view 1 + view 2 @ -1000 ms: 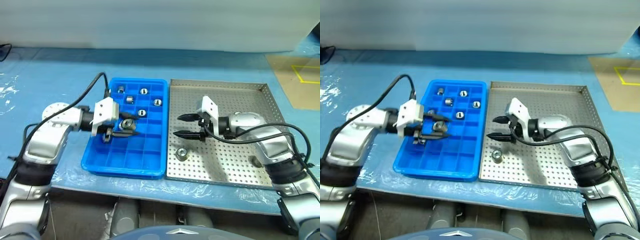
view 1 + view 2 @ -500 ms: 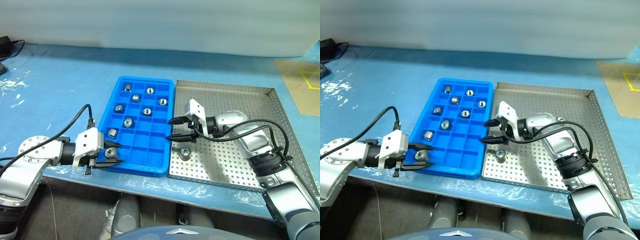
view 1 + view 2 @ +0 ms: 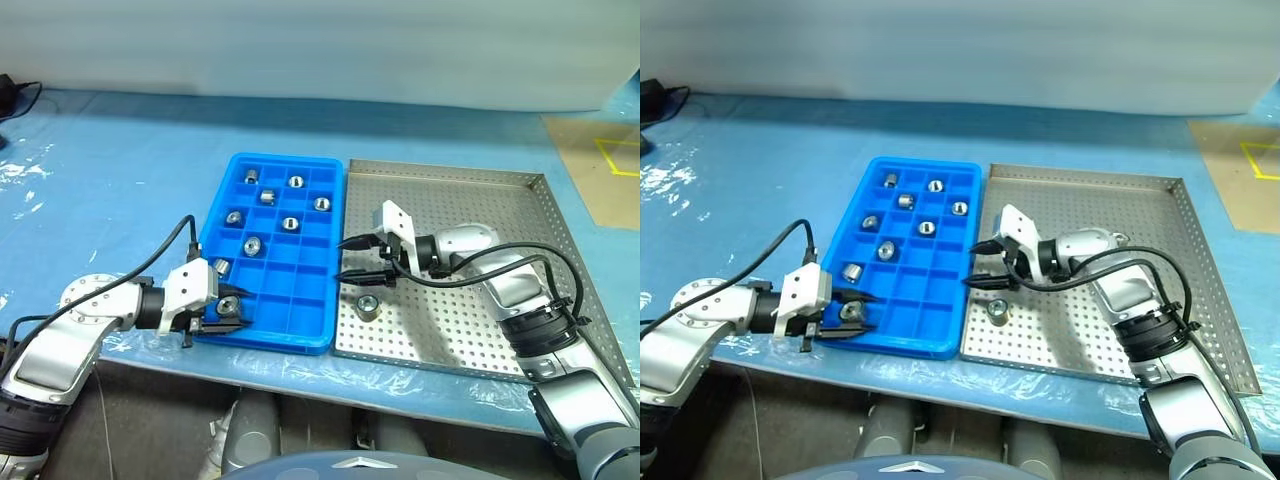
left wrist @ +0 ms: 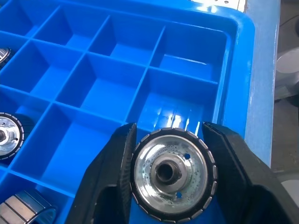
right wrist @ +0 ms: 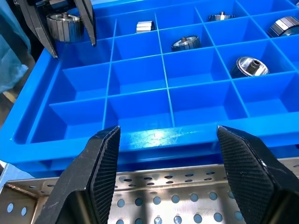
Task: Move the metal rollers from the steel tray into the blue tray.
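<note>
The left gripper (image 4: 168,175) is clamped on one metal roller (image 4: 174,173), both fingers bearing on its knurled rim, held low over the near-left corner compartment of the blue tray (image 3: 300,343). The right gripper (image 3: 358,258) stands with jaws apart and nothing between them, poised over the left edge of the steel tray (image 3: 520,180), just beside the blue tray's right wall. The rollers read as rigid, dense for their size and polished; the end faces look slippery, so the ribbed circumference is judged the sound place to grip, squarely across the diameter, as the left gripper has it. They appear robust rather than fragile, though a dropped one would likely roll or bounce on the perforated floor. The blue tray carries eight rollers singly in compartments across its far and middle rows, the nearest (image 3: 221,267) in the left column; most near-edge compartments are vacant. One loose roller (image 3: 368,305) lies on the steel tray near its near-left corner, just below the right gripper, not yet transferred.
</note>
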You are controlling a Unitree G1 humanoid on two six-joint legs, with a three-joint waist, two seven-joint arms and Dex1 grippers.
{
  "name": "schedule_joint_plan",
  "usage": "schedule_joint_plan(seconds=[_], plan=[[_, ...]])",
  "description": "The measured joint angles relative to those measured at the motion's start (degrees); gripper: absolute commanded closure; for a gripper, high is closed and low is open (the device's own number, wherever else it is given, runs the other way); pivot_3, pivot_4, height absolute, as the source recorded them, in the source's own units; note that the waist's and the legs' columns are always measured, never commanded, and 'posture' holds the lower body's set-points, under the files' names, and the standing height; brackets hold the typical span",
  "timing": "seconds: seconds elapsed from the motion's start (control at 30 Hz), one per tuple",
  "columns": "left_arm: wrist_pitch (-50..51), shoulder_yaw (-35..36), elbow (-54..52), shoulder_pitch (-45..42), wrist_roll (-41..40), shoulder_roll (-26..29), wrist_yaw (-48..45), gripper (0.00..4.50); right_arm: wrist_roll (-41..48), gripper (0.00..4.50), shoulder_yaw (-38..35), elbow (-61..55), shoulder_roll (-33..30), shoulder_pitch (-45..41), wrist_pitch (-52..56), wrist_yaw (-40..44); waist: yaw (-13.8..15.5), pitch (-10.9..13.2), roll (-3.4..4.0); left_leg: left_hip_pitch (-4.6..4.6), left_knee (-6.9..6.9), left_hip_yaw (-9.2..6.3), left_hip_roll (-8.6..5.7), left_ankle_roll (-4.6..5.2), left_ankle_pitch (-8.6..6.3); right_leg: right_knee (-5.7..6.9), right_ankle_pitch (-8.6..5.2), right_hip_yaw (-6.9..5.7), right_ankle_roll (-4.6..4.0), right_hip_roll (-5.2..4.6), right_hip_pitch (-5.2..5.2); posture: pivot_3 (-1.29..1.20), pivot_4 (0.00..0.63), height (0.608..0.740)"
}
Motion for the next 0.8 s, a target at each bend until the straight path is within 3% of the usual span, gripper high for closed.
schedule_joint_plan(seconds=[0.03, 0.43, 0.6, 0.8], plan=[[-0.9, -0.1, 1.8, -0.7, 0.6, 0.0, 0.2, 1.62, 0.0, 1.15, -0.1, -0.1, 0.0, 0.2, 0.0, -0.1, 0.0, 0.0, 0.00, 0.01, 0.00, 0.00, 0.02, -0.03, 0.02, 0.01, 0.00, 0.00, 0.00, 0.03, 0.00, 0.11, 0.150, 0.740], [-3.2, -3.0, 4.2, -4.1, 2.8, -2.5, 1.8, 1.62, 0.0, 1.15, -0.6, -0.8, 0.0, 1.1, 0.4, -2.1, -0.1, 0.0, -0.02, 0.00, 0.02, 0.00, 0.05, -0.05, 0.03, 0.03, 0.00, 0.03, -0.04, 0.09, -0.01, 0.09, 0.150, 0.740], [0.5, -2.1, 2.3, -7.9, -1.5, -2.8, 1.8, 1.62, 0.1, 1.15, -1.7, -1.8, -0.4, 1.6, 0.7, -2.1, -0.1, 0.0, -0.02, 0.01, 0.05, 0.00, 0.04, -0.08, 0.05, 0.10, 0.00, 0.03, -0.05, 0.08, -0.01, 0.08, 0.150, 0.740], [6.6, 0.7, -4.6, -11.3, -10.1, -2.4, 0.6, 1.62, 1.0, 1.15, -2.5, -5.7, -6.8, 7.6, 3.4, 0.8, -0.1, -0.1, -0.02, -0.02, 0.05, 0.01, 0.02, -0.09, 0.06, -0.05, 0.00, 0.05, -0.06, 0.08, 0.02, 0.05, 0.150, 0.740]])
